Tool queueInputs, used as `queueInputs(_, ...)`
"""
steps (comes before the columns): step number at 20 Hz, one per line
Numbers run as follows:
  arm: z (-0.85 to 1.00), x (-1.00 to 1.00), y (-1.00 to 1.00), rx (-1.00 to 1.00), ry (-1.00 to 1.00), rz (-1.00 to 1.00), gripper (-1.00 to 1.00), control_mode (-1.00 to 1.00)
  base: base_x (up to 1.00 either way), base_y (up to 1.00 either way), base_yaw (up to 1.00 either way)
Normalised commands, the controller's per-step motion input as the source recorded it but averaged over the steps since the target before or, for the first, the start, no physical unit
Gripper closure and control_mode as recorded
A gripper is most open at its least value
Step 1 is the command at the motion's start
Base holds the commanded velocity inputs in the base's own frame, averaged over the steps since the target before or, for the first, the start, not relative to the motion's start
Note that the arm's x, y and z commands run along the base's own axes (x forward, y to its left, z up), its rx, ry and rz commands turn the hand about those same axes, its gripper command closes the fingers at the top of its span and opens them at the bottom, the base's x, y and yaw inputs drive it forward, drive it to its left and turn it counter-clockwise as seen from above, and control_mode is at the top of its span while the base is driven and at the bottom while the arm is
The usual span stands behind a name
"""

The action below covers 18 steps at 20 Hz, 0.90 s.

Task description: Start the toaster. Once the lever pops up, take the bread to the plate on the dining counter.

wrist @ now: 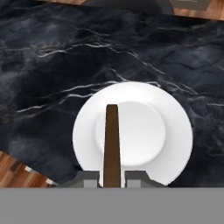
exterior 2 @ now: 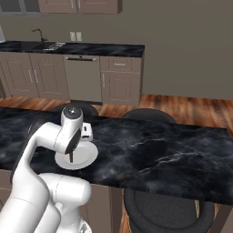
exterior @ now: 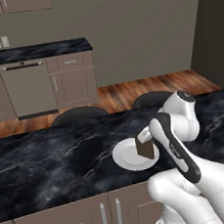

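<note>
Over plate (wrist: 144,131) on counter (exterior: 50,160) we hold bread (wrist: 112,144) on edge, fingers (wrist: 89,178) clenched on its top. Bread looks thin, light, stiff, maybe crumbly. We think gentle pinch at top edge best, then let go low.

Thin dark brown bread (wrist: 112,144), held upright on edge, over the white round plate (wrist: 175,131); plate flat on the black marble dining counter (wrist: 52,65).
</note>
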Motion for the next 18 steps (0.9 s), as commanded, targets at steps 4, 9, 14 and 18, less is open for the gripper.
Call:
queueInputs(4,-0.07,0.03,0.00,0.00,-0.07,0.00,1.00,-1.00,0.00,0.00,0.00)
queueInputs(9,-0.01,0.16,0.00,0.00,-0.05,0.00,1.00,-1.00,0.00,0.00,0.00)
queueInputs(14,0.00,0.16,0.00,0.00,0.00,0.00,1.00,-1.00,0.00,0.00,0.00)
queueInputs(18,0.00,0.02,0.00,0.00,0.05,0.00,1.00,-1.00,0.00,0.00,0.00)
